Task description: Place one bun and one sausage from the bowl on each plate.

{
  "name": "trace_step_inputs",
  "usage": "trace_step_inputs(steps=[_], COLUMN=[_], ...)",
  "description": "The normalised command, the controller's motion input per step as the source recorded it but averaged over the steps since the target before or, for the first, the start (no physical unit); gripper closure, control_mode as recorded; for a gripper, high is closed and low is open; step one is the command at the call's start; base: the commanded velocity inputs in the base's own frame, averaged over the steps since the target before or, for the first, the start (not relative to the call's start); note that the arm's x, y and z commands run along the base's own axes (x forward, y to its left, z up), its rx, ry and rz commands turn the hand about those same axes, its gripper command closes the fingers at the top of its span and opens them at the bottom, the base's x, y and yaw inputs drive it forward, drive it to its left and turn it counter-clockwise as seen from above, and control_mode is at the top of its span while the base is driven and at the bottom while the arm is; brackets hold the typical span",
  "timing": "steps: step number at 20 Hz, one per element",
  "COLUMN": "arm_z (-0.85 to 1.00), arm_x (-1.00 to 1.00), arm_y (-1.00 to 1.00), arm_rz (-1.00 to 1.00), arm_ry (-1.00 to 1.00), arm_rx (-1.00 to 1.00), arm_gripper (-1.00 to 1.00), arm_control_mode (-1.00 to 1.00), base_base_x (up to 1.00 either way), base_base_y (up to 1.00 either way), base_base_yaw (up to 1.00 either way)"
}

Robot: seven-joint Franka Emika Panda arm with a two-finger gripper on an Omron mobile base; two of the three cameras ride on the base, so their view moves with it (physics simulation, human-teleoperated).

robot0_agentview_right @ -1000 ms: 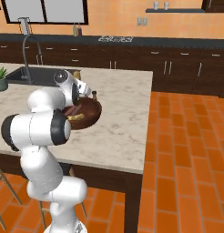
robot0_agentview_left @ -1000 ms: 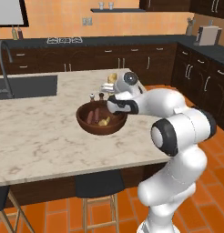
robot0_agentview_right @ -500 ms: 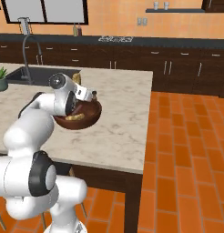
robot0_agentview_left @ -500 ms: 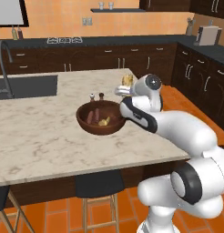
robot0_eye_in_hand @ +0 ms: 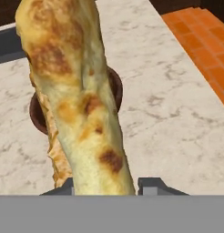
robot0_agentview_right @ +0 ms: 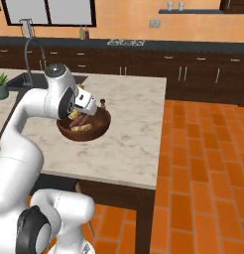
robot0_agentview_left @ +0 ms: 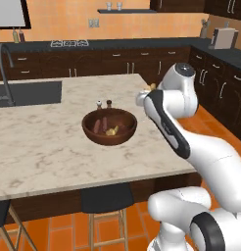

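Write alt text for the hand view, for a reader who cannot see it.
A long, golden, brown-spotted bun rises between the gripper fingertips, which are closed on its lower end, and runs up the frame. Behind it lies a pale marble counter, with the rim of a dark round bowl showing on both sides of the bun and orange floor tiles at the upper right.

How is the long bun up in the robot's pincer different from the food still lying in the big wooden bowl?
The bun is pale gold with brown toasted patches; the sausage in the bowl is dark reddish. The bun is lifted clear of the counter, gripped in the pincer; the sausage lies down inside the bowl. The bun looks thicker than the sausage. Both are long and narrow. A yellowish piece beside the sausage is too small to name.
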Motion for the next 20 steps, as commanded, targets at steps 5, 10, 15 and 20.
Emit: trace_step_inputs(steps=[5, 10, 15, 20], arm_z=[0.01, 0.0, 0.0, 0.0], arm_x=[-0.33, 0.0, 0.0, 0.0], arm_y=[-0.03, 0.0, 0.0, 0.0], arm_rz=[-0.01, 0.0, 0.0, 0.0], arm_ry=[0.01, 0.0, 0.0, 0.0], arm_rx=[0.0, 0.0, 0.0, 0.0], arm_gripper=[1.0, 1.0, 1.0, 1.0], arm_control_mode=[-1.0, -1.0, 1.0, 1.0], base_base_x=[0.0, 0.0, -0.49, -0.71], base_base_y=[0.0, 0.0, 0.2, 0.94], base_base_yaw=[0.0, 0.0, 0.04, 0.12])
